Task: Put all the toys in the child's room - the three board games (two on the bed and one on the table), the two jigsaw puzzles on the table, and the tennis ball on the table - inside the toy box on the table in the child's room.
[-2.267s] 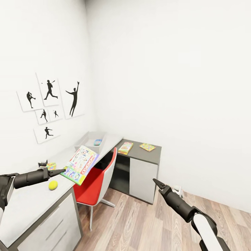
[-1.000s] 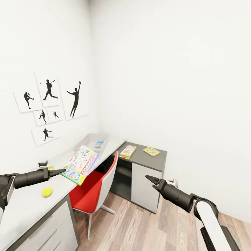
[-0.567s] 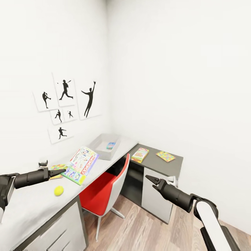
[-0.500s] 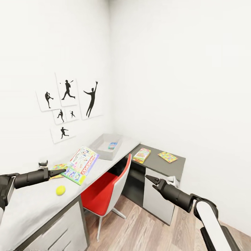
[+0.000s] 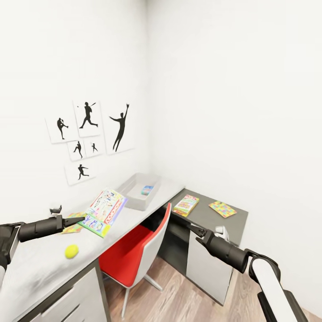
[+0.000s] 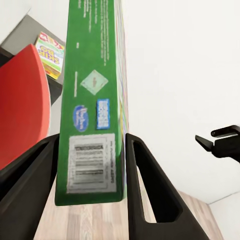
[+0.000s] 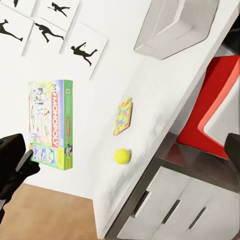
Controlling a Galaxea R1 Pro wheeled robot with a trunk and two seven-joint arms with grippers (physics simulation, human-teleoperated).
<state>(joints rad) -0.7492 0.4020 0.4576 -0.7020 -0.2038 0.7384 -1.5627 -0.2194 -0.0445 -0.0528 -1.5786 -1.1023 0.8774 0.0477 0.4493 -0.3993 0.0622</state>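
- The left gripper [image 5: 82, 218], at the left edge of the head view, has its fingers [image 6: 145, 185] clamped on the edge of a board game [image 5: 104, 211], a white-green box reading MONOPOLY, held tilted in the air above the table [image 5: 40, 264].
- In the left wrist view the box's green side with its barcode sits between the two dark fingers.
- The right gripper [image 5: 193, 228] hangs in the lower right of the head view, over the floor in front of the table's dark wing; its fingers are slightly apart and hold nothing.
- The toy box [image 5: 132, 193], a light-grey bin, sits at centre frame near the table's corner, with a small colourful item inside that is too small to identify.
- A tennis ball [image 5: 71, 251] lies on the light top at lower left, well apart from the bin.
- A jigsaw puzzle [image 5: 72, 226] lies flat just beside the left gripper, partly hidden by it.
- On the dark wing, right of centre, lie a second board game [image 5: 186, 205] and a second jigsaw puzzle [image 5: 222, 209], apart from each other.
- A red chair [image 5: 138, 246] stands tucked at the table.
- Black silhouette prints [image 5: 91, 134] hang on the wall at left.
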